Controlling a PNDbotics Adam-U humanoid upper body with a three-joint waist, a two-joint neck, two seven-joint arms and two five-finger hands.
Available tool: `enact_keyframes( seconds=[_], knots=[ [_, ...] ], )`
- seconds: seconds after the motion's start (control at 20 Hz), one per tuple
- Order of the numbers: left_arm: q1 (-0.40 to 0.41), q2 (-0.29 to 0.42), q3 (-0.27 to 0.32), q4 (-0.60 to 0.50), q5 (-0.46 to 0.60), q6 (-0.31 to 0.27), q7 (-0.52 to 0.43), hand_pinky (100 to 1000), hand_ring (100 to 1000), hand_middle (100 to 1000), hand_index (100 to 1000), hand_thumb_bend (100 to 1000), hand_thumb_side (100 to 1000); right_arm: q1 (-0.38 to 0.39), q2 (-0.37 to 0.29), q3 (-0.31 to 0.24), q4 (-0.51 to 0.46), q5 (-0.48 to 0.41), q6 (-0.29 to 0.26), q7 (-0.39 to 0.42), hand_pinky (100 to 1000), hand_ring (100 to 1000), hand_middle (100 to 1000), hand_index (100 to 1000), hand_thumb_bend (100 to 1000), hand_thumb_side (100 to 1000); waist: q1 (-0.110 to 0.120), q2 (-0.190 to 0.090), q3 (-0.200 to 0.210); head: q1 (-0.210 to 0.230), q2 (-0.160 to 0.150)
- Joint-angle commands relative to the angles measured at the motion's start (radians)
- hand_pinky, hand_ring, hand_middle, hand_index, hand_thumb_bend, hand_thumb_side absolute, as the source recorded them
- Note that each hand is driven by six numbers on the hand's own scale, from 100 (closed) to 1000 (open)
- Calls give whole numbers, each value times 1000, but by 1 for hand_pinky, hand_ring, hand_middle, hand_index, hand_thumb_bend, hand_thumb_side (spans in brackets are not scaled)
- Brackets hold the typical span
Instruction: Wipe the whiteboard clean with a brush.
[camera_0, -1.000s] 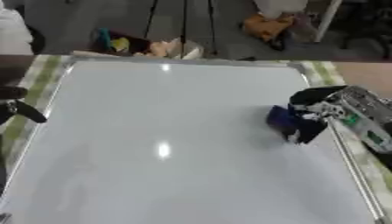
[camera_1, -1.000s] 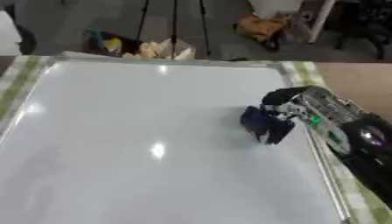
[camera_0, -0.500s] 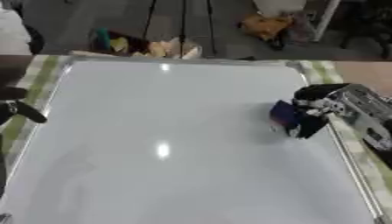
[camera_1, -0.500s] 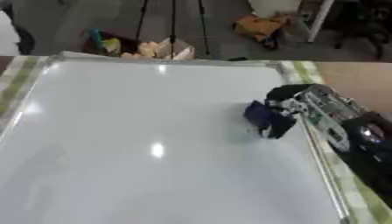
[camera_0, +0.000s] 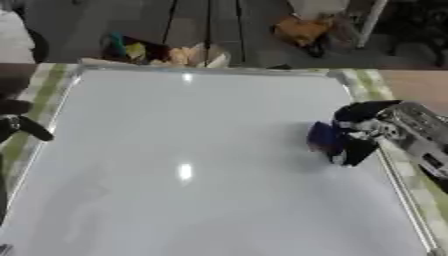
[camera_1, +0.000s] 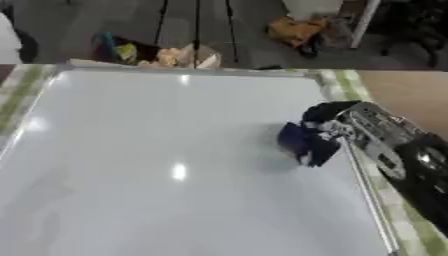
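Observation:
A large whiteboard (camera_0: 192, 150) with a silver frame fills most of both views; I see no marks on it. My right hand (camera_0: 363, 131) comes in from the right side, its fingers curled round a dark blue brush (camera_0: 324, 136) that sits on the board near the right frame, about halfway up. My left hand (camera_0: 19, 125) shows only in the left eye view, at the left edge beside the board, dark and blurred; whether its fingers are open or curled is unclear.
The board lies on a green-striped cloth (camera_0: 372, 82). Beyond its far edge is the floor with a pile of colourful items (camera_0: 149, 50) and an orange object (camera_0: 302, 30).
The whole picture has not shifted. Relative to the board, my right hand and the brush have edged slightly toward me along the right frame.

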Motion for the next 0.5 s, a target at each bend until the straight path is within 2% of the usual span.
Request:
enact_keyframes(
  seconds=[0.05,0.5],
  knots=[
    [-13,3,-4,-18,2,-1,-3,416,823,700,629,100,921,6,-31,26,-60,-19,-18,28,760,741,407,296,100,475,0,-18,-1,-3,-8],
    [-13,2,-5,-18,1,-1,-4,416,824,701,629,100,923,8,-40,50,-140,-41,-19,70,754,734,398,294,100,474,-4,-17,2,-6,-9]
  ],
)
